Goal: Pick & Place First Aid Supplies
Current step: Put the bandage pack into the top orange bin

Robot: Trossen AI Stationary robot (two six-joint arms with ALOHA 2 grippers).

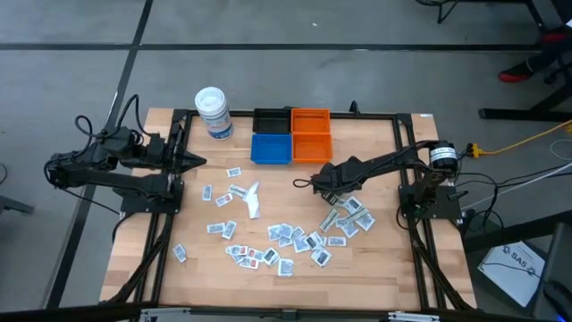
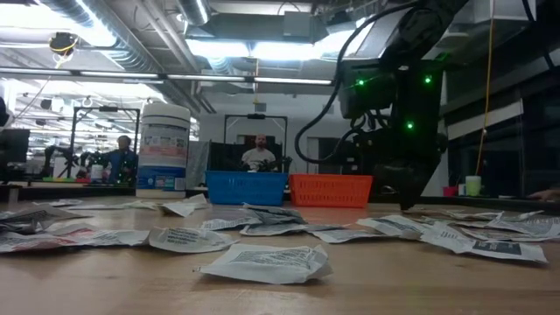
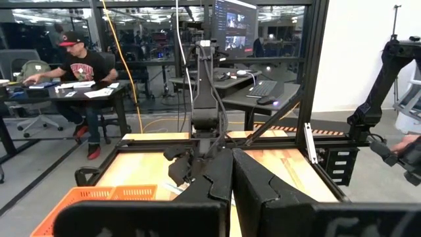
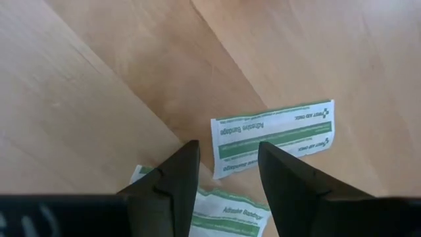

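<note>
Many small flat white sachets (image 1: pixel 286 240) lie scattered on the wooden table, and they also show in the low view (image 2: pixel 267 261). My right gripper (image 1: pixel 338 179) hovers open above the table's middle, just near of the orange bins. In its wrist view the right gripper (image 4: pixel 227 148) points down, with a green-striped bandage strip (image 4: pixel 273 135) lying flat just beyond its fingertips. A second strip (image 4: pixel 227 216) lies partly behind the fingers. My left gripper (image 1: pixel 195 162) waits shut at the table's left edge, and shows shut in its own view (image 3: pixel 231 161).
At the far edge stand a black bin (image 1: pixel 271 120), two orange bins (image 1: pixel 311 134) and a blue bin (image 1: pixel 271 149), with a white lidded tub (image 1: pixel 214 114) to their left. A black frame (image 1: pixel 407 161) borders the table. People sit in the room beyond.
</note>
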